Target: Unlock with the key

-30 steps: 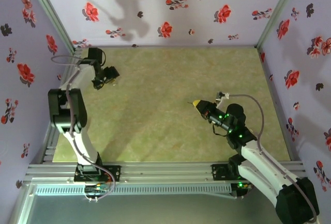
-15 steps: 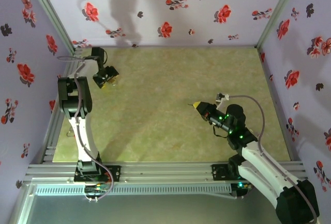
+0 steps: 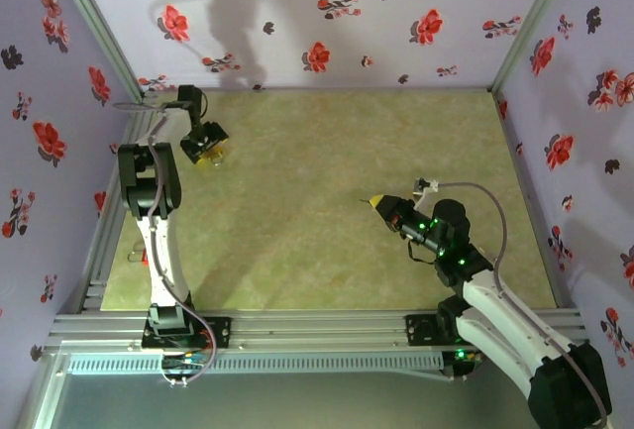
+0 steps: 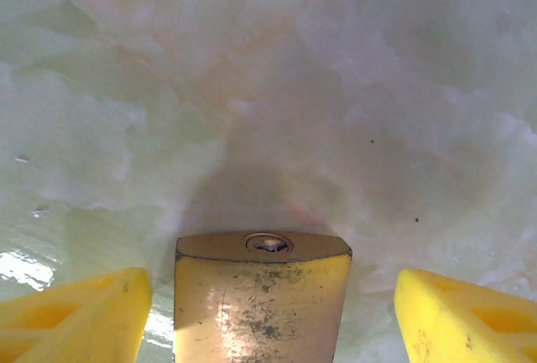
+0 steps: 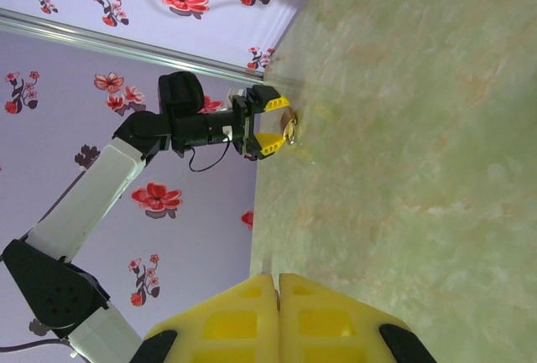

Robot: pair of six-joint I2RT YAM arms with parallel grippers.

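Observation:
The brass padlock (image 4: 260, 306) lies on the table at the back left, keyhole end (image 4: 268, 244) facing toward the left wrist camera. My left gripper (image 4: 273, 300) is open astride it, with a small gap between each yellow finger (image 4: 77, 313) and the lock body. From above, the left gripper (image 3: 206, 144) sits over the padlock (image 3: 206, 159). My right gripper (image 3: 378, 203) hovers mid-table, right of centre, shut on the key (image 3: 363, 199). In the top view the key's thin blade (image 5: 266, 264) pokes out from the closed fingertips (image 5: 278, 283), pointing toward the distant padlock (image 5: 289, 127).
Flowered purple walls enclose the green marbled table (image 3: 327, 152) on three sides. An aluminium rail (image 3: 297, 328) runs along the near edge by the arm bases. The left arm's elbow (image 3: 149, 176) stands tall near the left wall.
The left arm's elbow has swung away from the left wall and its gripper has moved down over the padlock. The right gripper with the key has barely moved.

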